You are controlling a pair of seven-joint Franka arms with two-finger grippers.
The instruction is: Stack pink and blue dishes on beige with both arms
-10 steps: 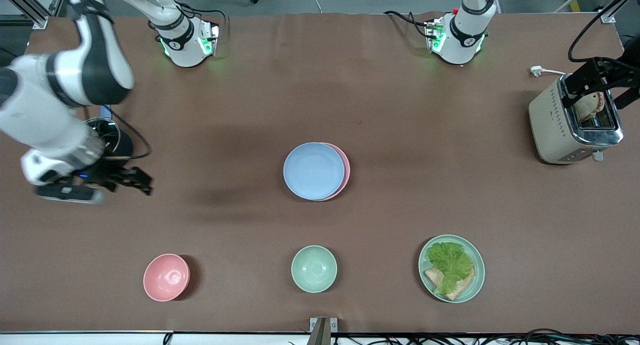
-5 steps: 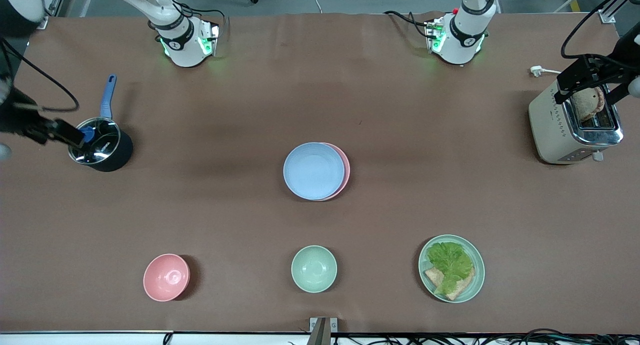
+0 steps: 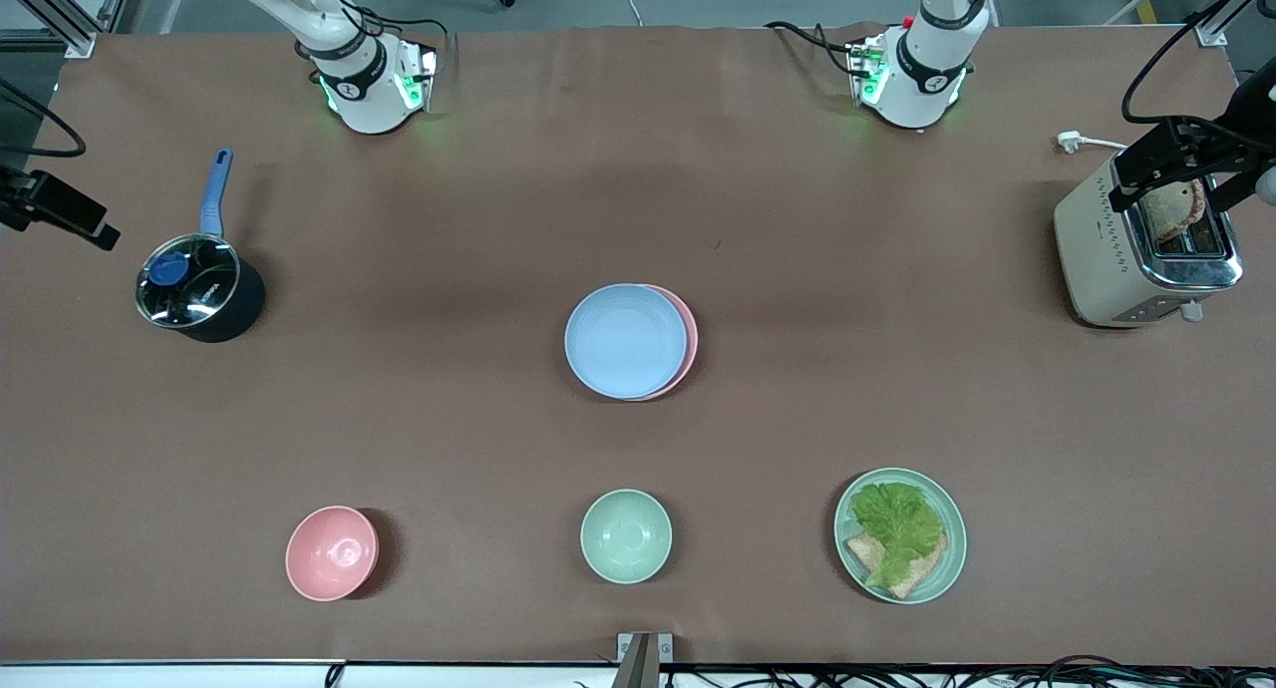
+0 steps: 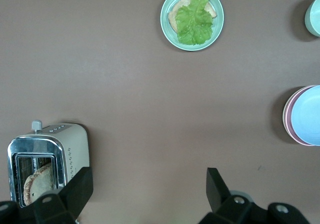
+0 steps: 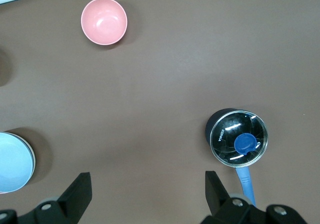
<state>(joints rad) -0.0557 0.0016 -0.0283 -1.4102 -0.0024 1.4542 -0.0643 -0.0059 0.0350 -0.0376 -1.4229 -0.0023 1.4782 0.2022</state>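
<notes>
The pale blue plate (image 3: 626, 341) lies on the pink plate (image 3: 690, 344) at the table's middle, and only a crescent of pink shows at its side. Both also show in the left wrist view, blue plate (image 4: 307, 115) over pink plate (image 4: 288, 115). A pale beige rim can be made out there under the pink plate. My left gripper (image 3: 1181, 174) hangs open over the toaster, jaws wide and empty (image 4: 149, 179). My right gripper (image 3: 60, 212) is up at the right arm's end of the table, beside the pot, open and empty (image 5: 147, 181).
A black pot (image 3: 194, 289) with a glass lid and blue handle stands at the right arm's end. A beige toaster (image 3: 1116, 244) holds bread at the left arm's end. Nearest the front camera are a pink bowl (image 3: 332, 552), a mint bowl (image 3: 626, 535) and a mint plate (image 3: 955, 543) with lettuce.
The right arm has swung away from over the table by the pot out to the table's end, uncovering the pot. The left gripper shifted slightly over the toaster. The plates have not moved.
</notes>
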